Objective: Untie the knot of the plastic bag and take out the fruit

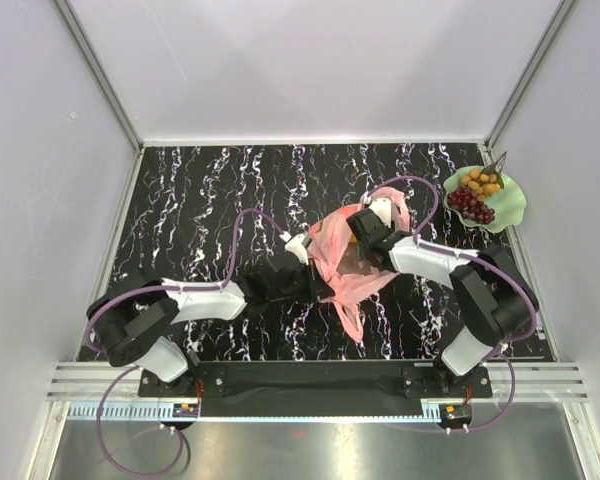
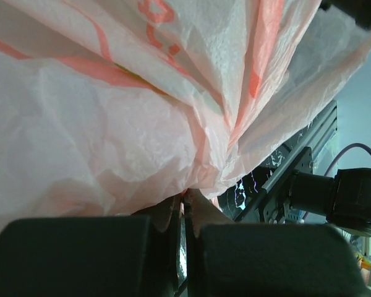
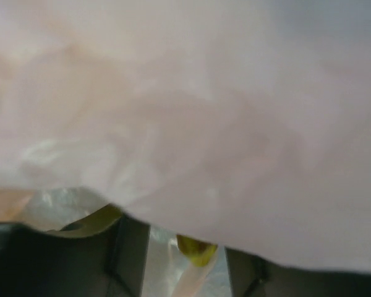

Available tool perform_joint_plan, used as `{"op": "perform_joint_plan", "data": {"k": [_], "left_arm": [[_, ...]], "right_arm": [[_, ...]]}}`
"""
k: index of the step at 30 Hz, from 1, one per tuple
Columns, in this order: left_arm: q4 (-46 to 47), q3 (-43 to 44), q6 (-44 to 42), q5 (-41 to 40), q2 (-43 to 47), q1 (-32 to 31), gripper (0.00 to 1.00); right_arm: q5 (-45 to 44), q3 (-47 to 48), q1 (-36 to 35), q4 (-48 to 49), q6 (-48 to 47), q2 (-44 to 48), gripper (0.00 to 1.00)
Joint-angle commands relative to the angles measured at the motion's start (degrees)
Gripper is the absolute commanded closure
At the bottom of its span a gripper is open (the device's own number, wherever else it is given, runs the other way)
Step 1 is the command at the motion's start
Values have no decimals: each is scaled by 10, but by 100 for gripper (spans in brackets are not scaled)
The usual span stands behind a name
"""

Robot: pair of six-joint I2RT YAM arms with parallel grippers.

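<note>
The pink plastic bag (image 1: 348,272) lies crumpled mid-table between both arms. My left gripper (image 1: 317,268) is shut on a fold of the bag's film at its left side. In the left wrist view the bag (image 2: 142,105) fills the frame, and the jaws (image 2: 187,199) are pressed together on its lower edge. My right gripper (image 1: 365,232) is pushed into the bag's top from the right. In the right wrist view the film (image 3: 191,105) hides the fingertips. The jaws stand apart, with a yellow banana tip (image 3: 196,250) between them, untouched. Grapes (image 1: 472,205) and small yellow-orange fruits (image 1: 479,181) lie on the plate.
The wavy green plate (image 1: 510,205) sits at the table's far right edge, by the right wall. Purple cables loop over both arms. The black marbled table (image 1: 210,190) is walled on three sides.
</note>
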State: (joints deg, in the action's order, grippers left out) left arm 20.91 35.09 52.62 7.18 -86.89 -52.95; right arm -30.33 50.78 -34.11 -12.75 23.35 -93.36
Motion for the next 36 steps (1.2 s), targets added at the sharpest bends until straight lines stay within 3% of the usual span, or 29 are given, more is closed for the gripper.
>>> {"op": "perform_joint_plan", "data": {"k": [1,2,3,6,12,18,24,30,36], "left_arm": [[40,3,4,8,-9,-12,100],[38,4,4,8,-11,-13,100],[37,5,4,7,-11,-15,100],[36,7,3,1,-12,-15,100],[16,34,-9,-7,-18,-15,100],[-43,94,-37,-47,-20,-13,100],[-79,118,-52,-66,-1,23,100],[-131,118,-82,-102,37,75,100],[-146,106,-97,-118,70,139,100]], "right_arm": [[11,34,12,49,-8,-15,49],[15,40,12,46,-9,-16,56],[21,43,12,42,-10,-14,75],[60,42,12,29,-18,17,99],[222,3,12,35,-29,153,100],[330,74,11,-110,-5,194,100],[375,113,12,-211,18,187,100],[338,118,11,-278,24,207,100],[384,140,12,-364,-10,203,100]]}}
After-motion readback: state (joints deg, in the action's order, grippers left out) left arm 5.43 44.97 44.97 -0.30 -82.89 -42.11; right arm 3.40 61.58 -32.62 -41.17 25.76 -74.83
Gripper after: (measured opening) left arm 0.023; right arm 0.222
